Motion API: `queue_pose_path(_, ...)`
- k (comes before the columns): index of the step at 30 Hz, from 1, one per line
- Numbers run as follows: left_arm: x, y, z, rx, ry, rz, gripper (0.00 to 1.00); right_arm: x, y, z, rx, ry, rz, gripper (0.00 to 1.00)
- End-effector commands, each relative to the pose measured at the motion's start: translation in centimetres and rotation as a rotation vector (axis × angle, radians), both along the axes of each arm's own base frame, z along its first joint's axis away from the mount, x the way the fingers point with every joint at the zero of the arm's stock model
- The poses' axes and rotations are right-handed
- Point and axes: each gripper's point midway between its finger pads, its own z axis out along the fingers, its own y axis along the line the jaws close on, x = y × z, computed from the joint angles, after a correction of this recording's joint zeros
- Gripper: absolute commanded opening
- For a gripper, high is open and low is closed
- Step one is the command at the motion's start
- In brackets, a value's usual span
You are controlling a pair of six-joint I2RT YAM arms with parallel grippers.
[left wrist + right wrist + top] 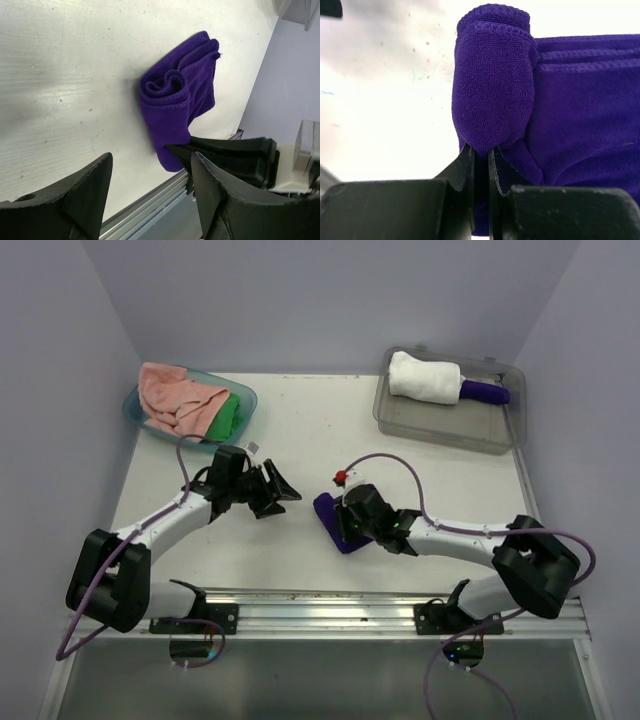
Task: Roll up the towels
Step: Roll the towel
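Note:
A purple towel, partly rolled, lies on the table in front of the right arm. It also shows in the left wrist view with its coiled end facing that camera, and in the right wrist view. My right gripper is shut on the rolled near end of the purple towel. My left gripper is open and empty, a little left of the towel, its fingers wide apart.
A teal bin at the back left holds pink and green towels. A clear bin at the back right holds a rolled white towel and a rolled purple one. A metal rail runs along the near edge.

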Motion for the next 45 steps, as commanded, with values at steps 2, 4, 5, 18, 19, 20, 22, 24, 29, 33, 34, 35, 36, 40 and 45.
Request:
queue_pose_path(2, -0.4, 0.1, 0.5, -0.015, -0.001, -0.012, 0.67, 0.2, 1.2, 3.0, 0.365, 0.138, -0.029, 0.0)
queue_pose_path(4, -0.4, 0.0, 0.6, -0.018, -0.006, -0.013, 0.67, -0.3, 1.2, 3.8, 0.451, 0.183, -0.009, 0.0)
queue_pose_path(5, -0.4, -0.1, 0.6, -0.021, -0.011, -0.02, 0.67, 0.2, 0.5, 3.7, 0.494, 0.203, -0.05, 0.0)
queue_pose_path(18, -1.6, -5.8, -1.3, -0.052, 0.014, -0.208, 0.68, -0.2, -1.2, 0.7, 0.772, 0.488, -0.113, 0.0)
queue_pose_path(19, -1.5, -6.2, -1.1, -0.062, 0.011, -0.21, 0.68, -0.2, -1.2, 0.6, 0.782, 0.505, -0.112, 0.0)
queue_pose_path(20, -1.5, -6.8, -0.6, -0.078, -0.01, -0.223, 0.67, -0.1, -1.2, 0.1, 0.803, 0.542, -0.113, 0.0)
queue_pose_path(22, -0.9, -7.7, 1.1, -0.13, -0.063, -0.234, 0.66, -0.1, -1.2, -0.1, 0.822, 0.574, -0.107, 0.0)
queue_pose_path(24, 0.0, -8.2, 2.2, -0.142, -0.107, -0.231, 0.66, -0.1, -1.3, -0.4, 0.865, 0.613, -0.108, 0.0)
queue_pose_path(29, 1.5, -9.8, 3.1, -0.15, -0.143, -0.268, 0.66, -0.2, -0.9, -0.5, 0.934, 0.666, -0.081, 0.0)
queue_pose_path(33, 1.9, -11.5, 1.9, -0.148, -0.12, -0.307, 0.65, -0.3, -1.2, -1.9, 0.921, 0.687, -0.115, 0.0)
queue_pose_path(34, 2.1, -11.7, 1.6, -0.143, -0.119, -0.312, 0.65, -0.3, -1.2, -2.0, 0.918, 0.684, -0.119, 0.0)
queue_pose_path(35, 2.2, -11.8, 1.1, -0.136, -0.112, -0.314, 0.65, -0.4, -1.3, -2.1, 0.914, 0.684, -0.127, 0.0)
queue_pose_path(36, 2.6, -12.1, 0.2, -0.127, -0.098, -0.316, 0.65, -0.4, -1.4, -2.2, 0.911, 0.681, -0.131, 0.0)
queue_pose_path(40, 2.6, -12.3, -2.7, -0.094, -0.03, -0.332, 0.63, -0.3, -1.7, -2.6, 0.876, 0.667, -0.155, 0.01)
queue_pose_path(45, 2.7, -12.1, -4.0, -0.063, 0.004, -0.32, 0.62, -0.2, -3.9, -3.3, 0.667, 0.576, -0.224, 0.57)
